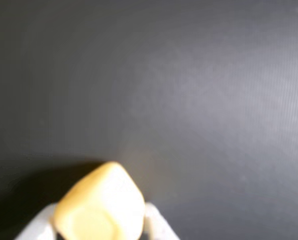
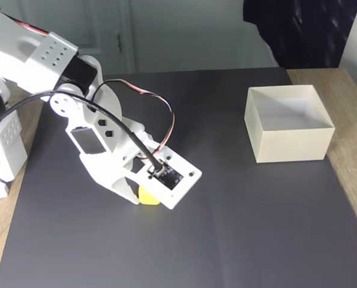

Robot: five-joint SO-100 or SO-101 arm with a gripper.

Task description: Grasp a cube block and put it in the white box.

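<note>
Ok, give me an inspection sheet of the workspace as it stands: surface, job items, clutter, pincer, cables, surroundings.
Surface: dark grey mat on a wooden table; no marks seen.
Yellow cube: between the pincer's white fingers in the wrist view, tilted; whether it is clear of the mat cannot be told.
White box: open-topped, upright, at the mat's right edge in the fixed view, nothing inside.
Clutter: nothing seen.
Pincer: closed on the cube at the left of the mat, far from the box.
Cables: black cable and red-and-black wires loop over the arm, clear of the mat.
Surroundings: pale wall, dark fabric behind the box.
</note>
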